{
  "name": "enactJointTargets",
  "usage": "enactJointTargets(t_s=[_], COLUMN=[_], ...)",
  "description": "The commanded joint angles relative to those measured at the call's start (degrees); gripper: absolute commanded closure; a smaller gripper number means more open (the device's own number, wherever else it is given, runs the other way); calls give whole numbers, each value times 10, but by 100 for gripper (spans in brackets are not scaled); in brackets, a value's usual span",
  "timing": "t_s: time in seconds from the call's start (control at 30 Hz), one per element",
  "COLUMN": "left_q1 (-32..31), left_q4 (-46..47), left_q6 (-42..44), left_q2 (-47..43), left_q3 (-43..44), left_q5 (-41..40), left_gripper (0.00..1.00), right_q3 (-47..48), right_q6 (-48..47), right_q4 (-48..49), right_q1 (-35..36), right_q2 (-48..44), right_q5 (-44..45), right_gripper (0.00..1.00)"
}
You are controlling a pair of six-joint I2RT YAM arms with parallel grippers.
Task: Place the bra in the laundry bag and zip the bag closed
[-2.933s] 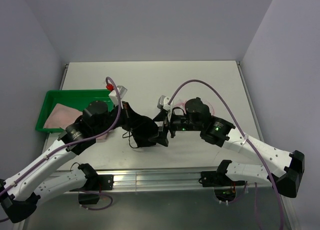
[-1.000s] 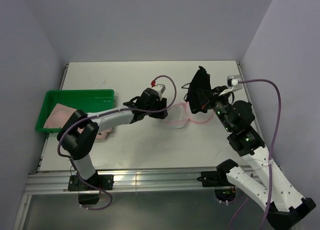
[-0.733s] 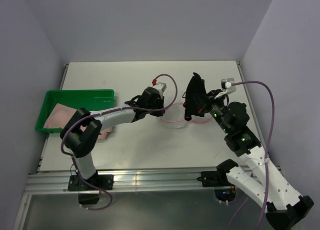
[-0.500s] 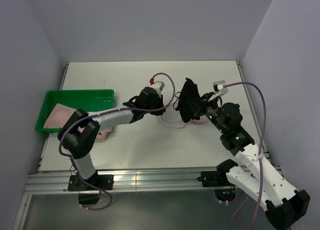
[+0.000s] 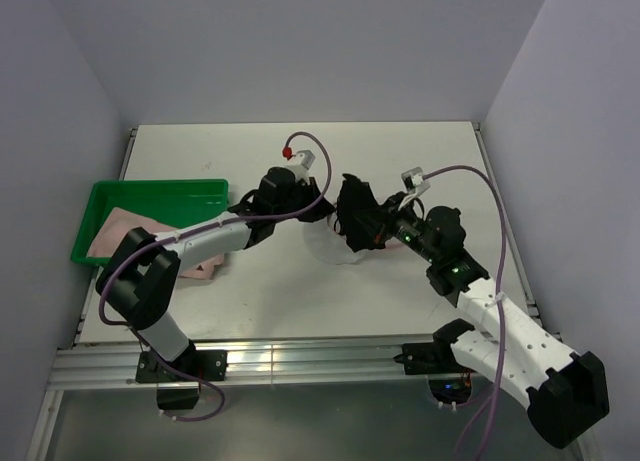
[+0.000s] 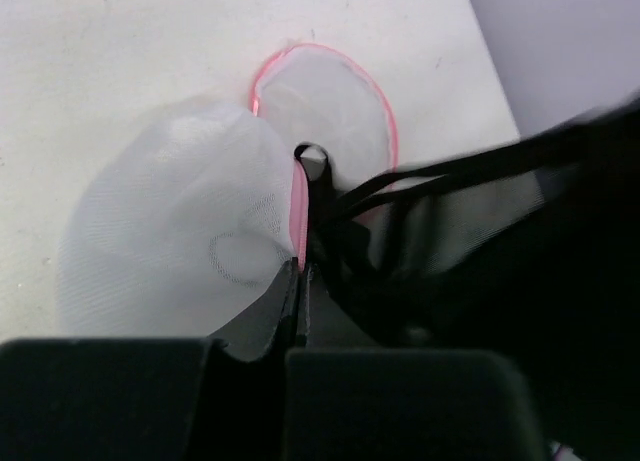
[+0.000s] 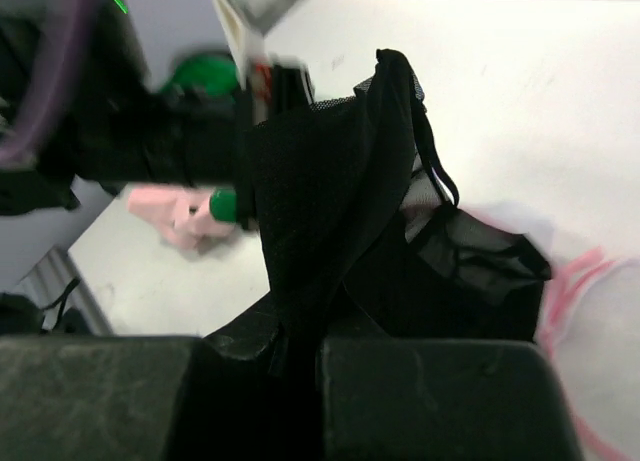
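The laundry bag (image 6: 170, 231), white mesh with pink zipper trim, lies mid-table, its lid folded back flat behind it. My left gripper (image 6: 300, 273) is shut on the bag's pink rim and holds that edge up; from above the left gripper (image 5: 318, 209) sits just left of the bra. The black bra (image 5: 358, 221) hangs from my right gripper (image 5: 380, 233), which is shut on its fabric. In the right wrist view the bra (image 7: 330, 191) drapes from the right gripper (image 7: 300, 346) over the bag's mouth. Its straps (image 6: 400, 186) reach across the rim.
A green tray (image 5: 200, 189) holding a pink cloth (image 5: 115, 231) stands at the left edge. Another pink cloth (image 5: 206, 269) lies on the table beside the tray, under my left arm. Grey walls close in the back and both sides.
My left gripper has shut on the bag's rim and drawn it up and left. The right arm has carried the bra leftward and lower, to the bag's opening.
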Motion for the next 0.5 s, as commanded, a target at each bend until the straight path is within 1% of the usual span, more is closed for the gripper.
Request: enactJointTargets(t_s=[0.0,0.07,0.17,0.27,0.37,0.4,0.47], left_q1=[5,5,7,9,13,12,12], left_q4=[67,80,70,93,81,79,93], left_q6=[-30,-40,-37,-42,-40,-34,-35], left_q2=[-20,-22,-26,-41,-25,-21,-19], left_q3=[-14,-22,-18,-37,-21,-12,-12], left_q5=[37,39,38,35,53,72,86], left_gripper=[100,100,100,100,100,100,100], right_q3=[-42,-56,-64,-66,-59,-53,-33], right_q6=[49,62,82,92,94,88,80], right_q4=[71,88,94,93,87,78,58], right_q1=[-3,-3,-3,-2,1,3,7], right_q2=[37,58,91,125,164,177,207], right_q5=[-35,-33,-16,-14,-19,-32,-35], right_gripper=[100,100,100,100,100,100,100])
